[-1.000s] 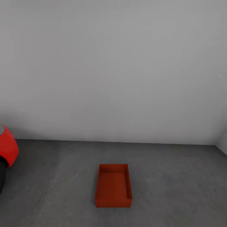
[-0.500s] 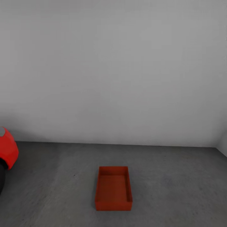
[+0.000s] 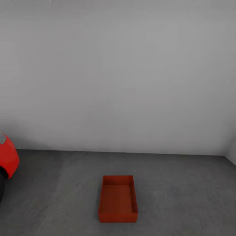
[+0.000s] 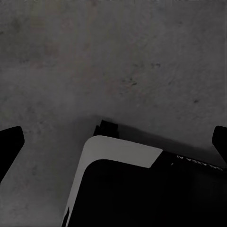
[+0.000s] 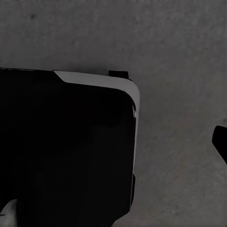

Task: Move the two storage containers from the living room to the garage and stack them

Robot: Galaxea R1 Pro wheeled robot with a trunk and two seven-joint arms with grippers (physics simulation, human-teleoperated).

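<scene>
One orange-red rectangular lidless storage container [image 3: 118,199] is seen lying empty on the dark grey speckled concrete floor [image 3: 183,196], near a plain pale grey wall [image 3: 118,75]. A glossy red car [image 3: 7,159] is cut off at the left edge. The left gripper [image 4: 113,142] is spread open; the right one's state cannot be told.

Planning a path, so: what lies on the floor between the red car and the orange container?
Nothing: in the head view, bare grey floor separates the red car from the container.
</scene>
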